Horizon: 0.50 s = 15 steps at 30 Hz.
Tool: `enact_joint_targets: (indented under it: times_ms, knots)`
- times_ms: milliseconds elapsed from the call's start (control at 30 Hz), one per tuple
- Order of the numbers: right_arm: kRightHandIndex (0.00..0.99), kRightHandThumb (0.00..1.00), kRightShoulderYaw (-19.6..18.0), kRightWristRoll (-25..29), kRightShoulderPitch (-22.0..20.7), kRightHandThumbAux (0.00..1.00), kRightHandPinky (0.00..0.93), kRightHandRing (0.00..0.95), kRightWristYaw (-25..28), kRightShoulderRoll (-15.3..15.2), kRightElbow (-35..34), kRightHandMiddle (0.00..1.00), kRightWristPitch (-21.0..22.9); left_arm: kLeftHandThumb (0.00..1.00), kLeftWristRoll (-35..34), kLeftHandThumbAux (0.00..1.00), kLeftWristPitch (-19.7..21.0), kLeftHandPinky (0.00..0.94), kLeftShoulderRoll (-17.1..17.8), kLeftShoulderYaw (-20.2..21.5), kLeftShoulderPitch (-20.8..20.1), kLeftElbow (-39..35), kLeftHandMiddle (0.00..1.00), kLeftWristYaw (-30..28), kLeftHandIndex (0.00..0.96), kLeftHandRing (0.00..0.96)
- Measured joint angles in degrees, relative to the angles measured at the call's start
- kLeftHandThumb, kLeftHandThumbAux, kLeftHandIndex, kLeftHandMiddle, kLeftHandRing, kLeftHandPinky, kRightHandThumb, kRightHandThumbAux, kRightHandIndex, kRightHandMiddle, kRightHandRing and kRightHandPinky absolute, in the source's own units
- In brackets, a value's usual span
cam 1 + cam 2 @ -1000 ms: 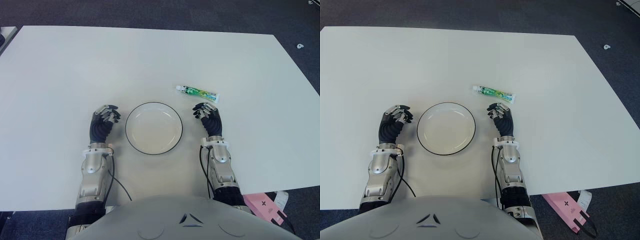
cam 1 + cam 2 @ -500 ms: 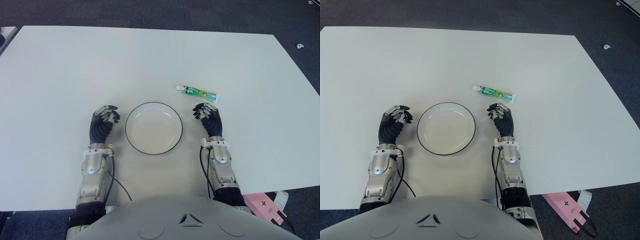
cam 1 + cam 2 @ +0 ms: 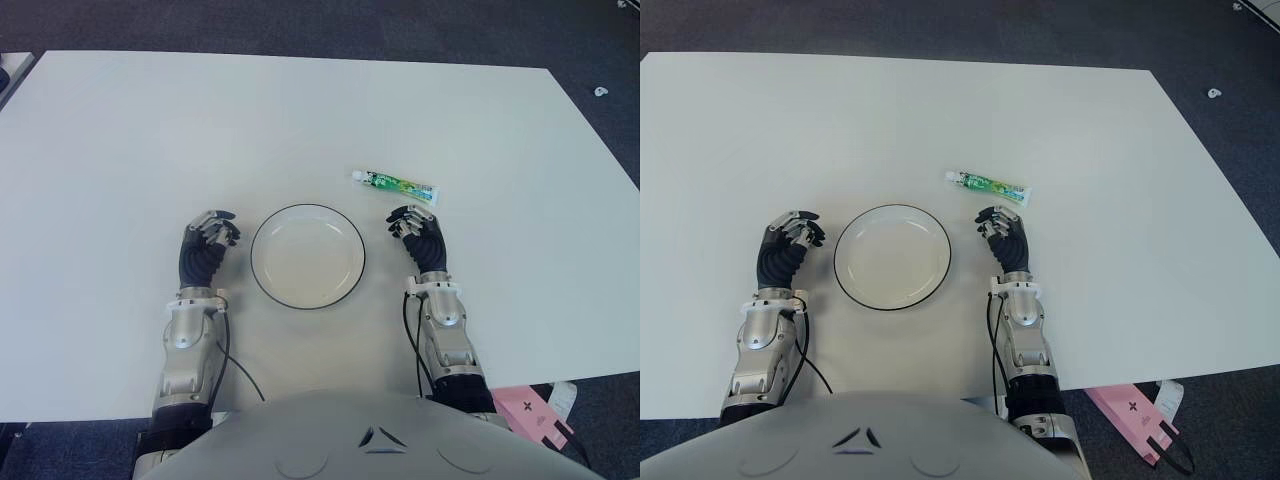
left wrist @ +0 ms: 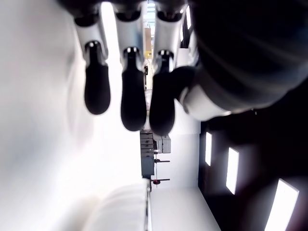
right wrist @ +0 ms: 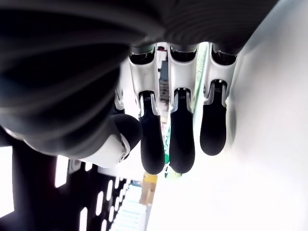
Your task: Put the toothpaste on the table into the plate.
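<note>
An office or lab-like room: a large plain white counter (image 3: 150, 130) stands on dark grey carpet flooring (image 3: 300, 25), with a pink paper bag (image 3: 528, 412) on the floor.

The robot has two silver metal forearms, each with a white ring at the wrist and a thin black cable along its inner side. The left black multi-finger hand (image 3: 208, 245) and the right black multi-finger hand (image 3: 420, 240) have silver-white finger segments with black rubber fingertips (image 5: 182, 144). The torso is smooth grey.
</note>
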Motion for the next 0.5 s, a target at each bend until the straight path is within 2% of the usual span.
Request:
enact_joint_targets:
  times_ms: [233,500]
  knots:
    - [0.427,0.697,-0.18,-2.22,-1.15,0.733,0.454,0.502,-0.22,-3.79,-0.2,0.512,-2.22,0.711,-0.34,0.715,-0.56,0.572,-0.03,0.07,-0.04,0.59,0.597,0.0,0.436,0.579]
    - [0.422,0.702,-0.31,-7.23,-2.61,0.728,0.476,0.473,-0.61,-8.43,-6.45,0.466,-1.62,0.708,-0.35,0.716,-1.24,0.563,-0.01,0.1,-0.32,1.12,0.602,0.0,0.435,0.578]
